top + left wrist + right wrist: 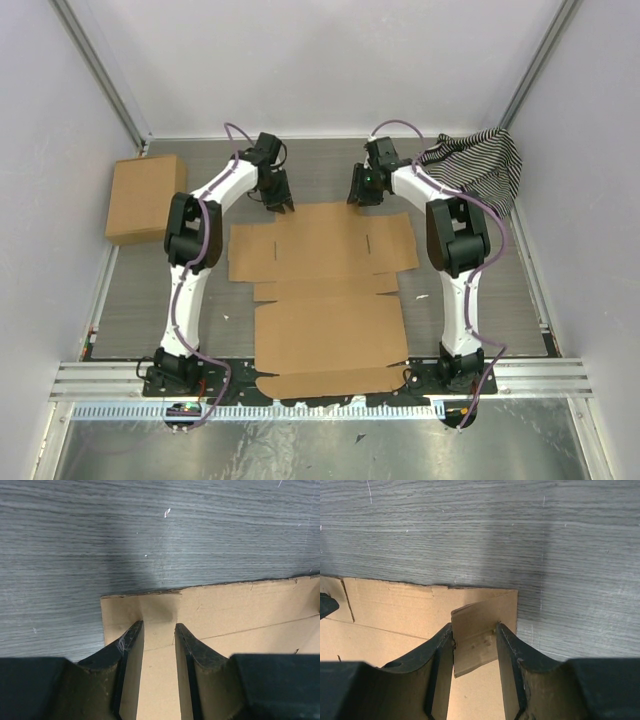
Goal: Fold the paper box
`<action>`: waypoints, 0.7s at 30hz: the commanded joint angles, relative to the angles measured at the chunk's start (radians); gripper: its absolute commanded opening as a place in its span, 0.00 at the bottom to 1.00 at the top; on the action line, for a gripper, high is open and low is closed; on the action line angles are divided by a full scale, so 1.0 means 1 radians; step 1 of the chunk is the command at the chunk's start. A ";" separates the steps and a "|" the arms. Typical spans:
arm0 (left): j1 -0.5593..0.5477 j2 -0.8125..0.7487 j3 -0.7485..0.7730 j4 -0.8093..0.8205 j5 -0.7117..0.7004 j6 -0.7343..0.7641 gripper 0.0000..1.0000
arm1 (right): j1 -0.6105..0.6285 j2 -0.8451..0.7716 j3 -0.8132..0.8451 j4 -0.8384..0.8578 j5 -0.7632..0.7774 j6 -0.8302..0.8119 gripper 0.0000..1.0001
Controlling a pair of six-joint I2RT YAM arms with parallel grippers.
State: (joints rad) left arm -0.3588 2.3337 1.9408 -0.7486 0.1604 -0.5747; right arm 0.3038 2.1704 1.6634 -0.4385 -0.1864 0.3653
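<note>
The paper box (320, 290) lies as a flat brown die-cut sheet in the middle of the table, its flaps spread out. My left gripper (282, 205) is at the sheet's far left corner. In the left wrist view its fingers (159, 627) flank a small corner tab (160, 610) that fills the gap between them. My right gripper (360, 195) is at the far right corner. There its fingers (474, 627) pinch a tab (480, 625) across its width, and that tab is bent up off the sheet (395, 610).
A ready-formed brown cardboard box (145, 198) stands at the left wall. A black-and-white striped cloth (480, 165) lies bunched in the far right corner. Bare grey table (150, 530) runs beyond the sheet's far edge. White walls close in on three sides.
</note>
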 commanded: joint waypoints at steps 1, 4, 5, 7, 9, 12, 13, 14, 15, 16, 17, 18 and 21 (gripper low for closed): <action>0.000 0.054 0.053 -0.019 -0.006 0.002 0.38 | 0.025 0.056 0.078 -0.059 0.027 -0.020 0.43; 0.000 0.088 0.114 -0.049 -0.007 0.008 0.38 | 0.038 0.087 0.113 -0.092 0.057 -0.024 0.44; -0.001 0.101 0.139 -0.061 -0.007 0.010 0.38 | 0.041 0.090 0.117 -0.094 0.064 -0.025 0.45; -0.001 0.119 0.173 -0.072 -0.009 0.014 0.38 | 0.049 0.085 0.114 -0.087 0.077 -0.026 0.49; -0.001 0.127 0.187 -0.090 -0.014 0.016 0.38 | 0.055 0.077 0.110 -0.080 0.083 -0.026 0.53; -0.001 0.131 0.189 -0.096 -0.017 0.016 0.38 | 0.057 0.079 0.111 -0.074 0.071 -0.028 0.56; 0.000 0.131 0.188 -0.096 -0.016 0.018 0.38 | 0.057 0.084 0.117 -0.075 0.067 -0.027 0.56; 0.000 0.132 0.186 -0.096 -0.016 0.018 0.38 | 0.059 0.090 0.120 -0.075 0.061 -0.028 0.56; 0.000 0.134 0.183 -0.094 -0.016 0.018 0.38 | 0.059 0.099 0.124 -0.076 0.055 -0.028 0.56; 0.000 0.135 0.182 -0.095 -0.015 0.018 0.38 | 0.060 0.107 0.129 -0.077 0.049 -0.028 0.56; -0.001 0.138 0.182 -0.094 -0.015 0.018 0.38 | 0.061 0.116 0.136 -0.081 0.044 -0.028 0.56; 0.000 0.142 0.181 -0.095 -0.014 0.018 0.38 | 0.063 0.127 0.142 -0.085 0.042 -0.027 0.56; 0.000 0.150 0.191 -0.101 -0.013 0.021 0.38 | 0.065 0.144 0.153 -0.099 0.054 -0.018 0.56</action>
State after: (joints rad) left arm -0.3569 2.4321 2.1132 -0.8097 0.1566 -0.5720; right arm 0.3557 2.2616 1.7924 -0.5091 -0.1211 0.3420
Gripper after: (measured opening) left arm 0.376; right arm 0.563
